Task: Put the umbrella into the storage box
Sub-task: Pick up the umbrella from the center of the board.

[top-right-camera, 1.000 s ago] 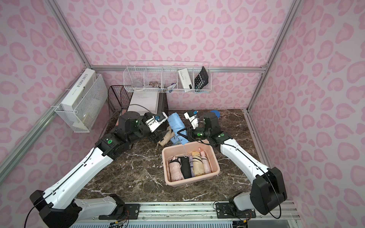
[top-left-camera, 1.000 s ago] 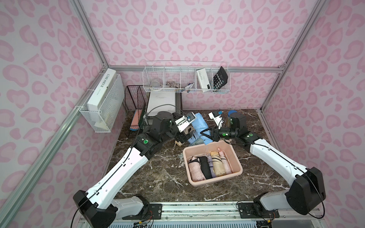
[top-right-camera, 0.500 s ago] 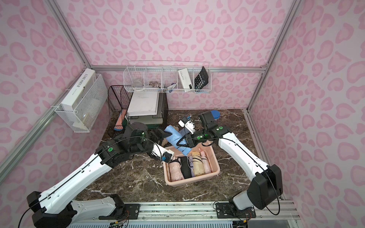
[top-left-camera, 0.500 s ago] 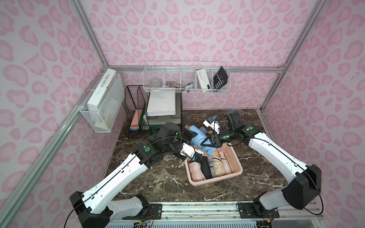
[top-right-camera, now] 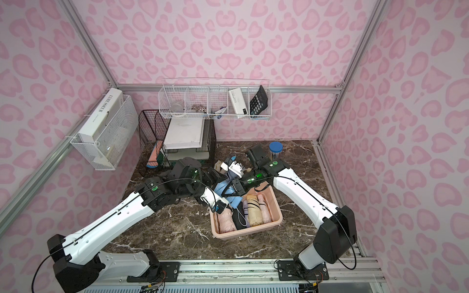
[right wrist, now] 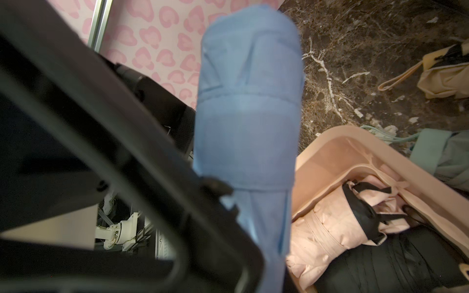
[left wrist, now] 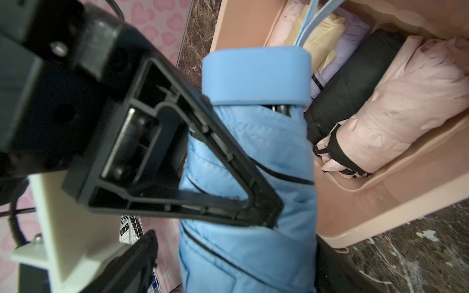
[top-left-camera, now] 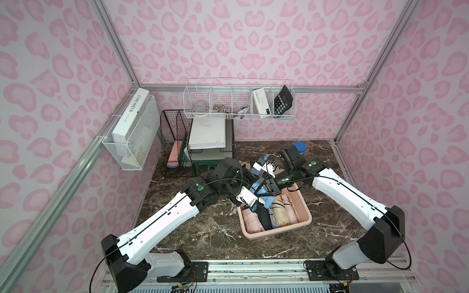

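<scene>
Blue umbrella point(top-right-camera: 235, 201) largely hidden beneath right hand point(top-right-camera: 234, 189), over storage box point(top-right-camera: 243, 232) edge.

In both top views the whole cell is seen from high above its front edge, looked down on steeply toward the back wall point(top-left-camera: 241, 50), the marble table point(top-left-camera: 218, 236) being taken in from nearly equal standpoints. In each wrist view the blue umbrella point(left wrist: 279, 142) and the storage box point(left wrist: 380, 218) are seen from very close, along the umbrella's length; both are shared with the top views.
</scene>
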